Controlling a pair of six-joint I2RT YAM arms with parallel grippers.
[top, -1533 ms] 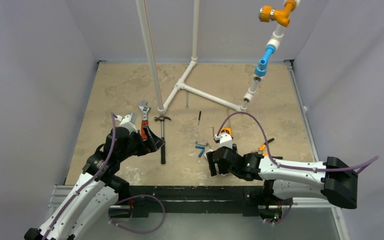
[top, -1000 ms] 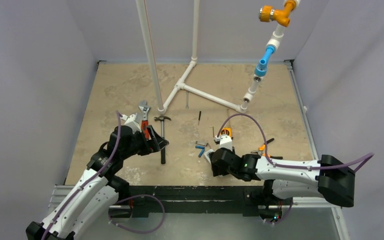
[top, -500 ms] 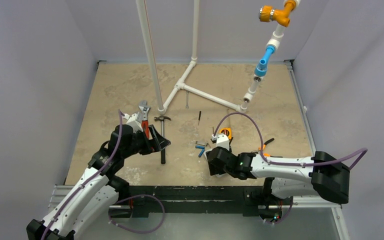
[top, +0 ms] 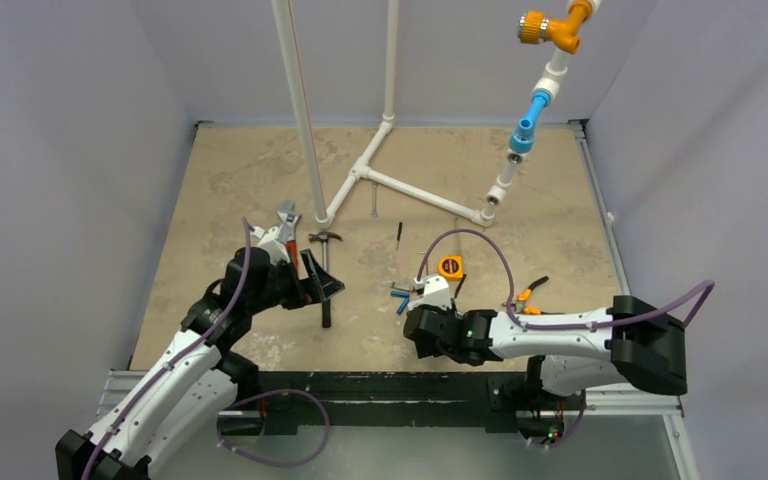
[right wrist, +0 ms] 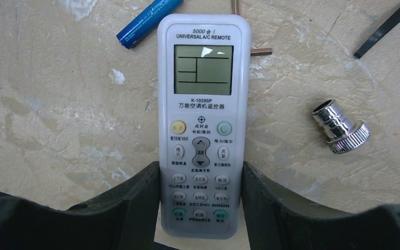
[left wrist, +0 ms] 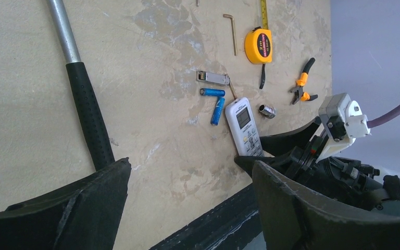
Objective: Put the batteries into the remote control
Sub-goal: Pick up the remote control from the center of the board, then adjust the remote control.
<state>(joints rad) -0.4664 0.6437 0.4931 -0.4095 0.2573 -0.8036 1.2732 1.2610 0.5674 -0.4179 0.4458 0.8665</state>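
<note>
Remote control (right wrist: 203, 125) lies face up on the bench (right wrist: 57, 104), screen end pointing away from my right wrist. My right pincer (right wrist: 201, 177) is partly open and straddles its lower, button end. One finger (right wrist: 135, 203) stands tight against each long side. I cannot tell whether they are already pressing or only touching. The handset is flat on the bench, not lifted.

One blue battery (right wrist: 148, 22) lies just beside the remote's top left corner, tilted, apart from the casing. From my left wrist I see both batteries: that one (left wrist: 217, 110) close to the remote, and the second (left wrist: 212, 92) just beyond it, the two nearly meeting at one end. A small flat grey piece (left wrist: 212, 78) lies just past the second battery. A stubby silver knurled socket (right wrist: 341, 126) sits near the remote's right side, apart from it. The yellow tape measure (left wrist: 258, 45) is farther beyond the remote's top end.

My left pincer (left wrist: 190, 166) is wide open and holds nothing. It hangs above the bench well to the left of the remote, by the hammer (left wrist: 88, 114).
</note>
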